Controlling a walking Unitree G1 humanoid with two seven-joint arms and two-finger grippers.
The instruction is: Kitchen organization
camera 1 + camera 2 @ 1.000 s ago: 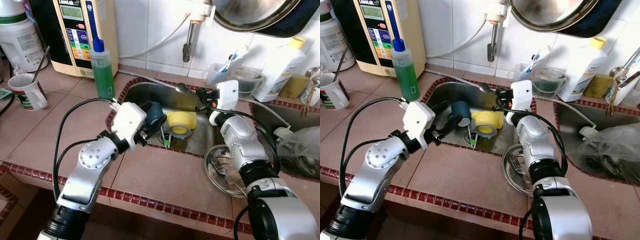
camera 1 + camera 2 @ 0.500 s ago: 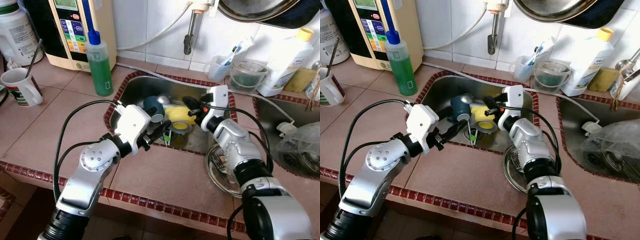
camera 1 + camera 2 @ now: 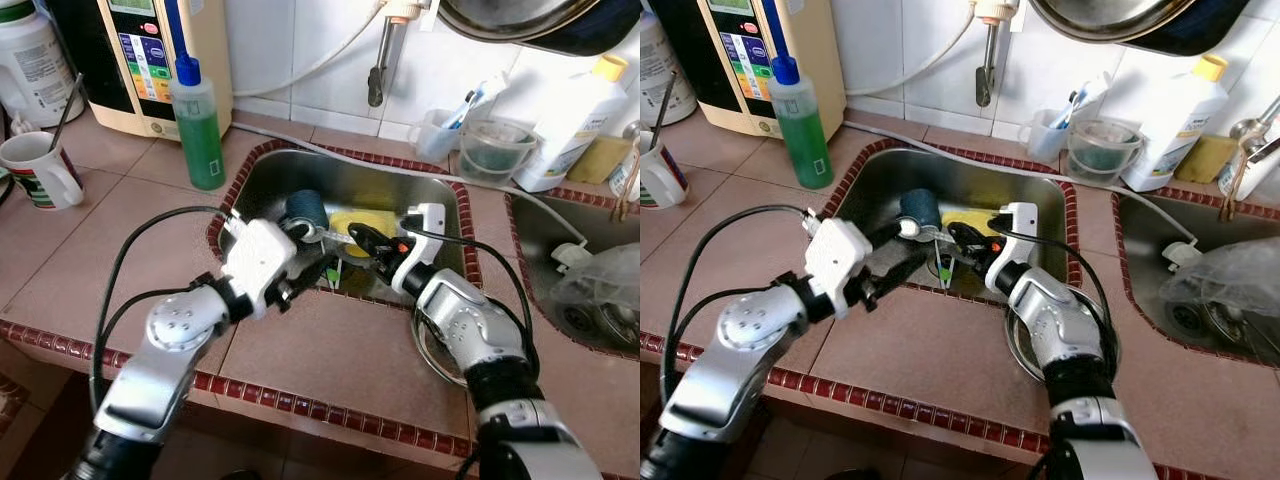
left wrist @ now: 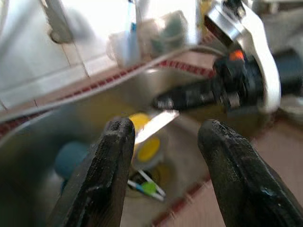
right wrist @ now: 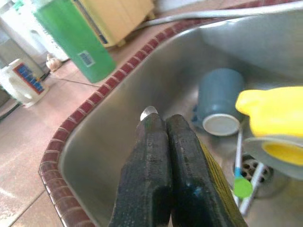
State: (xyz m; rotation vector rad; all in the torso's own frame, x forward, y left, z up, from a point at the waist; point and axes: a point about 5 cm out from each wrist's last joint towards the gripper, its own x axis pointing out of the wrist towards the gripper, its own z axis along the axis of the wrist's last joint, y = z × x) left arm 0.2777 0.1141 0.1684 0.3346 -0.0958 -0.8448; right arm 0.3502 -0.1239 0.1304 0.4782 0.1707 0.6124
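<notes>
Over the sink (image 3: 440, 195), the right gripper (image 3: 958, 238) pinches a metal utensil (image 3: 318, 233) between closed fingers (image 5: 158, 156). The left gripper (image 4: 163, 137) hovers at the sink's near edge, fingers (image 4: 109, 161) spread, empty.

left wrist view blurred | pan (image 3: 520, 20) cut off at top

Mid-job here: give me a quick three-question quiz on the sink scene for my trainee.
1. True or false: the left gripper is shut.
2. The blue mug in the sink: A) stands upright, B) lies on its side, C) hangs from the tap?
3. Fill in: the right gripper is shut on a thin ____ utensil.
Key: 1 false, it is open; 2 B; 3 metal.
</notes>
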